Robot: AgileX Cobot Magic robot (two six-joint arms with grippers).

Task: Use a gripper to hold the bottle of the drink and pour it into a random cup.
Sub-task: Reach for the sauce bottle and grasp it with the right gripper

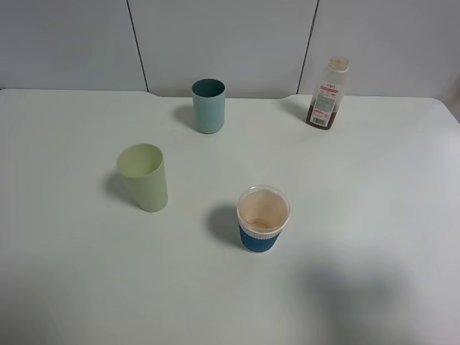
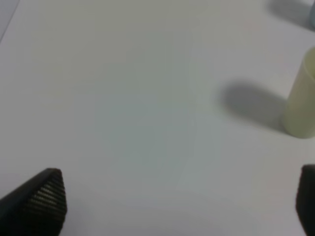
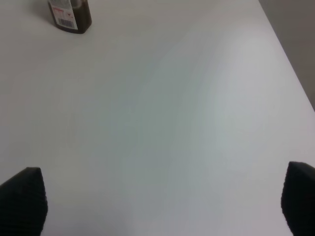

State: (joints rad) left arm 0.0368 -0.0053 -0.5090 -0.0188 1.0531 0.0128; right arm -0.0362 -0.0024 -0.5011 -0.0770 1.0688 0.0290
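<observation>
Starting out: left pincer point(image 2: 177, 201) and right pincer point(image 3: 162, 201) both gape empty above the counter point(image 1: 381, 215); next, the right should reach the drink bottle point(image 1: 328, 97).

Table point(image 1: 374, 237) is showing a smooth, matt white top. Bottle point(image 1: 329, 97) is presenting as translucent plastic with a printed label point(image 1: 325, 103). Cup point(image 1: 146, 180) and teal cup point(image 1: 208, 108) are reading as plain matt plastic. Clear cup point(image 1: 263, 205) is looking like thin see-through plastic; its sleeve point(image 1: 257, 239) is appearing matt, material undetermined. Left gripper point(image 2: 177, 201) pad point(image 2: 45, 199) is showing black ribbing; right gripper point(image 3: 162, 201) pads point(image 3: 22, 199) are appearing matt black.
</observation>
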